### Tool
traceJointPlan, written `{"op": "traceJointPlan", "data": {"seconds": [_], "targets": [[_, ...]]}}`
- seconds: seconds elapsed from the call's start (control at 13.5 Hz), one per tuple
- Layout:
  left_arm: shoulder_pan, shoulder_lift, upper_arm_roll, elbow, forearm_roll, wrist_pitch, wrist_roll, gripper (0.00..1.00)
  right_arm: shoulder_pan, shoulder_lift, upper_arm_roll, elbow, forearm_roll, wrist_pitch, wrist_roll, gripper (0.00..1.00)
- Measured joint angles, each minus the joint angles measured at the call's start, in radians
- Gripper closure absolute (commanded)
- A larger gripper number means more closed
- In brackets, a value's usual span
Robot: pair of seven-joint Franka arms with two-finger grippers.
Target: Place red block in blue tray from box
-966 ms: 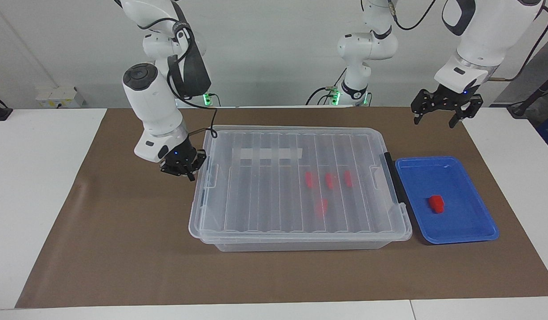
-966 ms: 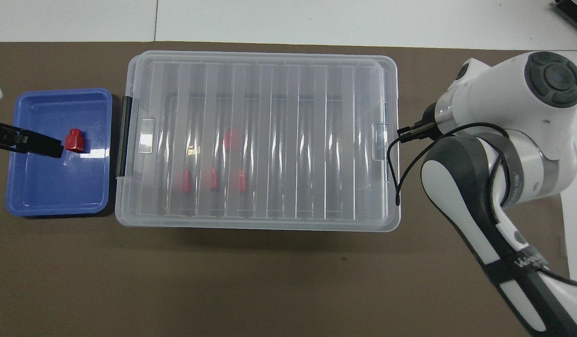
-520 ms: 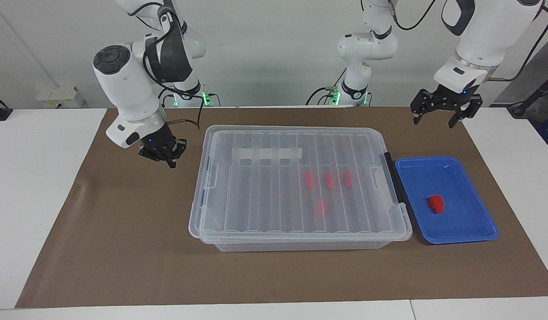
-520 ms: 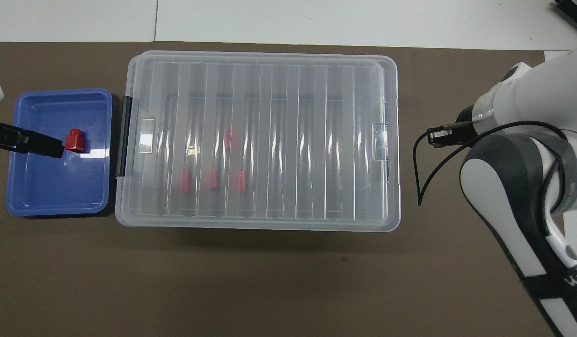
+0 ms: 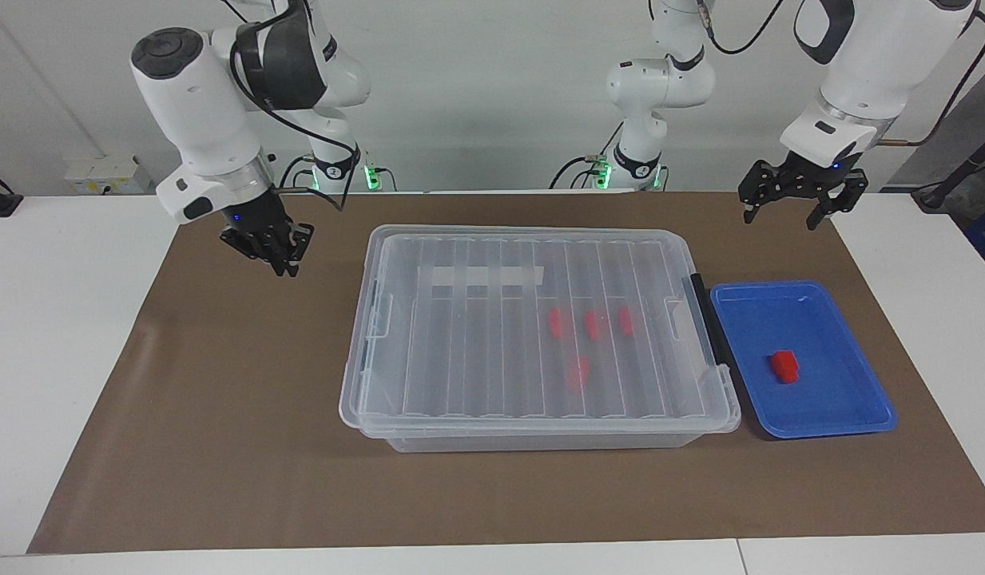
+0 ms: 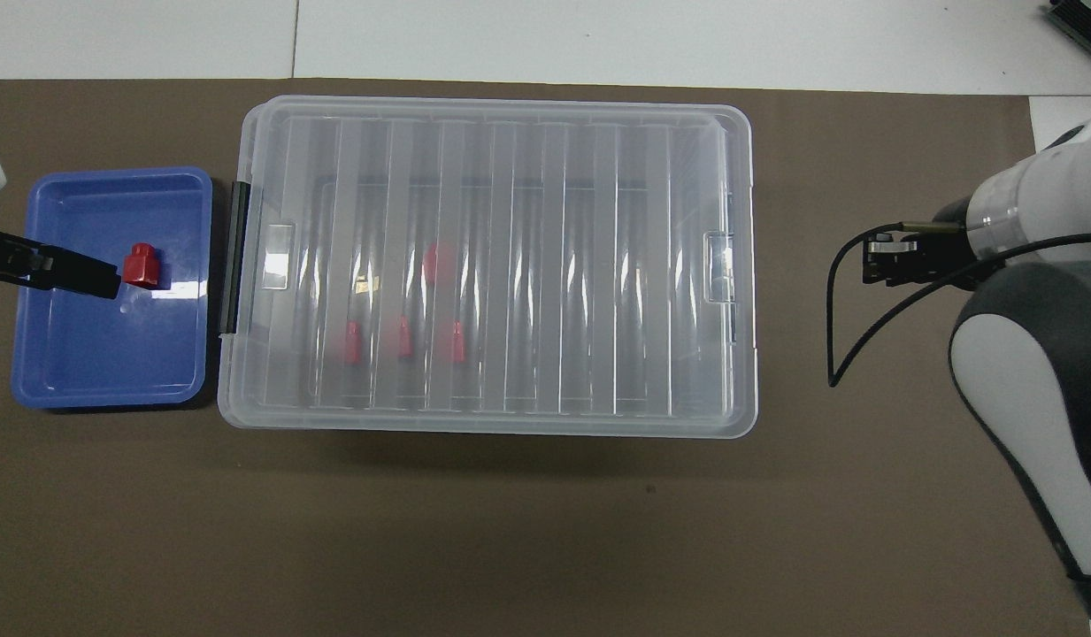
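Note:
The clear box (image 5: 532,327) stands mid-mat with its ribbed lid on. Several red blocks (image 5: 592,323) show through the lid, also in the overhead view (image 6: 404,338). One more red block (image 5: 784,366) lies in the blue tray (image 5: 804,286), beside the box's black handle toward the left arm's end; the block (image 6: 142,265) and the tray (image 6: 111,174) also show from overhead. My right gripper (image 5: 284,263) is slightly open and empty, raised over the mat off the box's other end. My left gripper (image 5: 781,217) is open and empty, waiting raised above the mat by the tray.
A brown mat (image 5: 220,415) covers the table under everything. A black cable (image 6: 841,310) hangs from the right arm's wrist. White table (image 5: 61,319) borders the mat at both ends.
My right gripper has drawn back from the box's end, rising and moving toward the right arm's end of the table. The left arm, box, tray and blocks have not moved.

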Motion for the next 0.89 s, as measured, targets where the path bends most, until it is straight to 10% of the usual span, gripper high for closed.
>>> {"op": "traceJointPlan", "data": {"seconds": [0.89], "targets": [[0.0,0.0,0.0,0.0,0.0,0.0,0.0,0.0,-0.067,-0.046,0.003,0.1,-0.001,-0.202,0.0,0.0]]}}
